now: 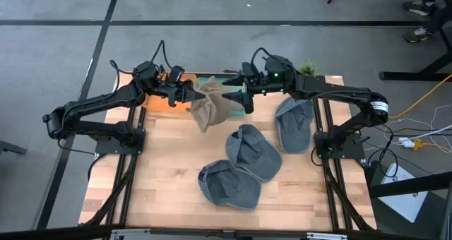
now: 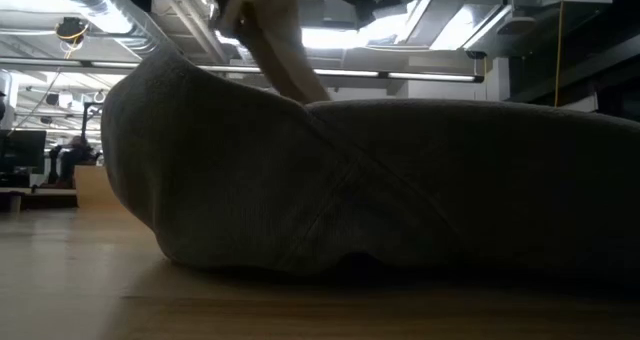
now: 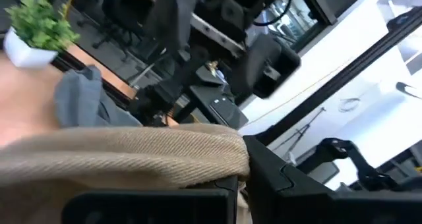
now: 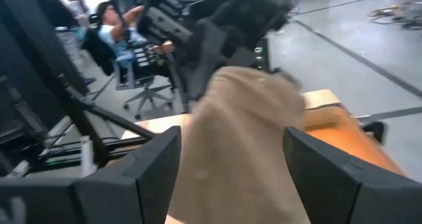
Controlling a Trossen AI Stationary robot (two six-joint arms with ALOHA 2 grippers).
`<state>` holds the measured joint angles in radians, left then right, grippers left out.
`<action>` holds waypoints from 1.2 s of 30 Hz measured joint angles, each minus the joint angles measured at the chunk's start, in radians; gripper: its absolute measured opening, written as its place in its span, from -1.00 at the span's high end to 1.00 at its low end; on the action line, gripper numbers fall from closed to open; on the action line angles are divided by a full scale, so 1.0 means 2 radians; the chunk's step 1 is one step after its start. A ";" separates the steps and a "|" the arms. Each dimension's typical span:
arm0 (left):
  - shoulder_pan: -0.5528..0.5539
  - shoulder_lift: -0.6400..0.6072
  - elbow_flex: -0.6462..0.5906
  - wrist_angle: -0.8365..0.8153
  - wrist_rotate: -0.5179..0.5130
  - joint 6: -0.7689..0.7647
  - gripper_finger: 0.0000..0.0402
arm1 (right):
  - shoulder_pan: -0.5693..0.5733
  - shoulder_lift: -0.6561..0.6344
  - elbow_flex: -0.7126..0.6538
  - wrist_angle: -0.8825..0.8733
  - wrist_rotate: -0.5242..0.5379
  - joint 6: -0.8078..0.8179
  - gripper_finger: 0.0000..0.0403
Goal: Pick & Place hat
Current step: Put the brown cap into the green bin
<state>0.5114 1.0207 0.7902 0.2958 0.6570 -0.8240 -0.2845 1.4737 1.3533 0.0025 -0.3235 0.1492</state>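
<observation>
A tan hat (image 1: 210,104) hangs above the table's far middle, between my two grippers. My left gripper (image 1: 189,95) comes at it from the left and is shut on it; in its wrist view the tan cloth (image 3: 132,155) lies across the fingers. My right gripper (image 1: 239,99) comes from the right and stands open, one finger on either side of the tan hat (image 4: 237,138). I cannot tell whether those fingers touch it. Three grey hats (image 1: 295,123) (image 1: 253,152) (image 1: 227,185) lie flat on the table. My left gripper pinches the tan hat's left edge (image 1: 198,95) between its two fingers, coming in level from the table's left. The hat hangs crumpled and slack below and to the right of the fingers. The grey hat in the low view hides whether its lower end reaches the table.
An orange patch (image 1: 157,102) lies at the far left, under the left arm. A greenish box (image 1: 229,83) and a small potted plant (image 1: 307,68) stand along the far edge. One grey hat (image 2: 400,180) fills the low view. The wooden table's near left (image 1: 162,176) is bare.
</observation>
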 joint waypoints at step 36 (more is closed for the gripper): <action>0.000 0.050 0.000 0.147 -0.032 0.035 0.93 | 0.001 0.084 0.000 0.111 -0.058 0.092 0.50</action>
<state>0.5114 1.1206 0.7902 0.5907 0.5926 -0.7546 -0.2817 1.6424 1.3540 0.2254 -0.4404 0.3331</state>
